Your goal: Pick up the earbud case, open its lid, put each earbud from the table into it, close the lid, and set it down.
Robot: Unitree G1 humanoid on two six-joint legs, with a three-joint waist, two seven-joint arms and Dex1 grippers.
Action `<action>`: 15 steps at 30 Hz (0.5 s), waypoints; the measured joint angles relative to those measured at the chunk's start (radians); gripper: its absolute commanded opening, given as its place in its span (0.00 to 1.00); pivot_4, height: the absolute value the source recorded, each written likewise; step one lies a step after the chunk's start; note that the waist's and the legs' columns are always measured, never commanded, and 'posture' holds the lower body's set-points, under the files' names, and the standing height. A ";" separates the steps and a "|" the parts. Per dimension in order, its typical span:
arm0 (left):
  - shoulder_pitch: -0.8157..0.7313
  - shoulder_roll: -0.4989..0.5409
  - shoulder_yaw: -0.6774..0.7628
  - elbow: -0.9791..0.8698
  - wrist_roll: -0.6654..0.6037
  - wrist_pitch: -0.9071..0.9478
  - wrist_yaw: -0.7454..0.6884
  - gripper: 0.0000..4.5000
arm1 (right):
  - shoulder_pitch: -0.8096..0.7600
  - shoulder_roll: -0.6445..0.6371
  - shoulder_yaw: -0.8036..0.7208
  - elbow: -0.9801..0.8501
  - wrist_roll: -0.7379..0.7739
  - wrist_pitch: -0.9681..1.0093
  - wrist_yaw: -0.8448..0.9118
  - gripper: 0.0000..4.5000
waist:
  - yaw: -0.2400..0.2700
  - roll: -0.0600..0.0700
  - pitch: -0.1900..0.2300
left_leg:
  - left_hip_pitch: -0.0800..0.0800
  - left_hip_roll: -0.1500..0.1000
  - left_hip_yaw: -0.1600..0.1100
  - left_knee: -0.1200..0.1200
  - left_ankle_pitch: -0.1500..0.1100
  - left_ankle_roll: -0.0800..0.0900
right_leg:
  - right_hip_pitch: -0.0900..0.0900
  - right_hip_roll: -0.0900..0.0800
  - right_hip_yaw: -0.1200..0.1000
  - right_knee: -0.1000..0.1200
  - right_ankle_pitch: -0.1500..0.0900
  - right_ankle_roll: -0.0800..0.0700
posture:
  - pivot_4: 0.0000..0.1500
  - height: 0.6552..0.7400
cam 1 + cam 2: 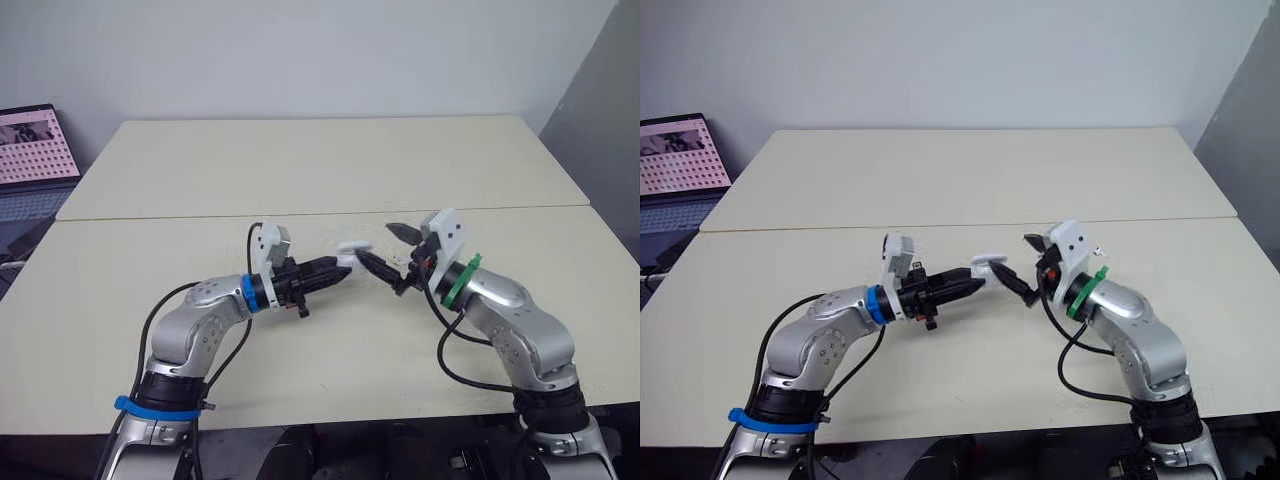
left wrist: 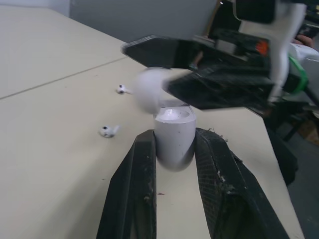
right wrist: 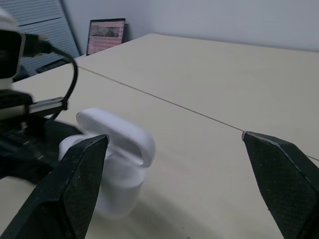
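Observation:
The white earbud case [image 2: 173, 134] is held upright between the fingers of my left gripper [image 1: 338, 268], which is shut on its body just above the table's middle. Its lid [image 3: 118, 131] stands hinged open. My right gripper [image 1: 386, 250] is open right beside the case. One of its fingers [image 2: 209, 92] is at the lid and the other is off to the right of it. Two white earbuds [image 2: 121, 89] [image 2: 107, 131] lie loose on the table beyond the case.
The cream table [image 1: 320, 170] has a seam running across it behind the grippers. A laptop [image 1: 35, 145] with a lit screen stands off the far left edge. A grey wall runs behind the table.

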 measured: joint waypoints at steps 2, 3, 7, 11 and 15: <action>0.000 0.000 0.000 0.000 0.000 0.000 0.000 0.16 | 0.000 0.002 -0.006 0.000 0.002 0.001 -0.003 0.99 | -0.001 0.000 0.000 | 0.000 0.000 0.000 -0.001 0.000 0.000 | 0.000 0.000 0.000 0.000 0.002 -0.003 | 1.00 1.00; 0.000 0.000 0.000 0.000 0.000 0.000 0.000 0.16 | 0.000 0.002 -0.008 0.000 0.002 0.002 -0.005 0.99 | -0.001 0.000 0.000 | 0.000 0.000 0.000 -0.001 0.000 0.000 | 0.000 0.000 0.000 0.000 0.002 -0.003 | 1.00 1.00; 0.000 0.000 0.000 0.000 0.000 -0.001 0.000 0.16 | 0.000 0.006 -0.014 0.000 0.011 0.006 -0.011 0.99 | -0.001 0.000 0.000 | 0.000 0.000 0.000 -0.001 0.000 0.000 | 0.000 0.000 0.000 0.000 0.002 -0.003 | 1.00 1.00; 0.000 -0.004 0.007 0.004 0.001 -0.017 0.008 0.16 | 0.003 0.014 -0.035 -0.005 0.048 0.027 -0.017 0.99 | -0.001 0.000 0.000 | 0.000 0.000 0.000 -0.001 0.000 0.000 | 0.000 0.000 0.000 0.000 0.002 -0.004 | 1.00 1.00; -0.006 -0.007 0.054 0.046 0.017 -0.065 0.067 0.16 | 0.001 -0.007 -0.072 -0.008 0.096 0.073 -0.012 0.99 | -0.001 0.000 0.000 | 0.000 0.000 0.000 -0.001 0.000 0.000 | 0.000 0.000 0.000 0.000 0.002 -0.004 | 1.00 1.00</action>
